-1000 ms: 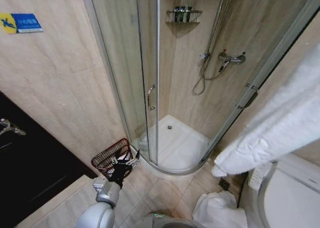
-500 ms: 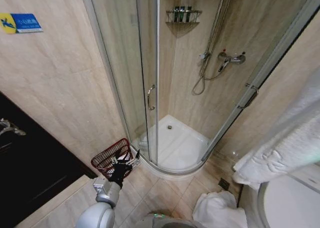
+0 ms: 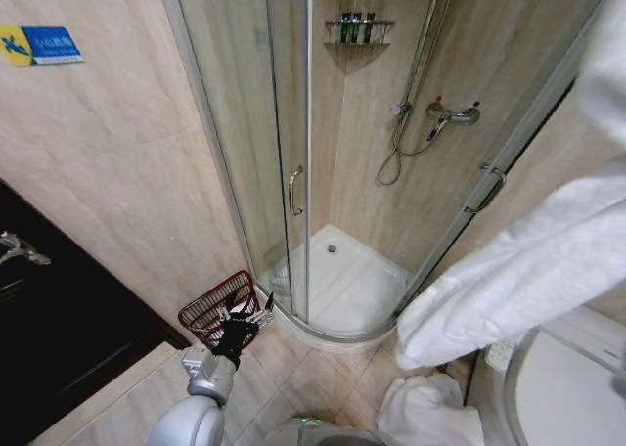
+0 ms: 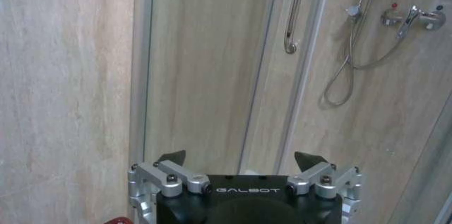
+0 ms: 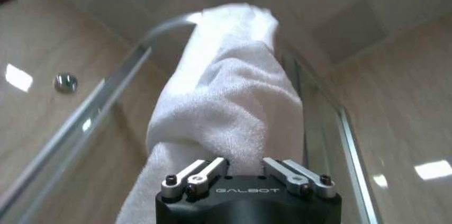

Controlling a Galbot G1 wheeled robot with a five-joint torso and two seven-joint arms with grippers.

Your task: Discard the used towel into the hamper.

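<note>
Towel (image 3: 518, 270), white terry, bunched into a long roll and clamped between the closed fingers of the right gripper (image 5: 244, 164), held high at the robot's right, judged so as to lift it clear for carrying. Long axis slants, upper end toward the right, lower end hanging down toward the floor (image 3: 313, 368). Hamper (image 3: 217, 307) sits against the wall by the shower's curved edge; left gripper (image 3: 249, 321), fingers apart and empty, hovers just beside its rim.

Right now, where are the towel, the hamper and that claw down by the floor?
towel (image 3: 509, 280), head view, middle of the hanging white roll.
hamper (image 3: 210, 307), head view, its wire wall.
left gripper (image 3: 245, 318), head view, between its fingertips.
</note>
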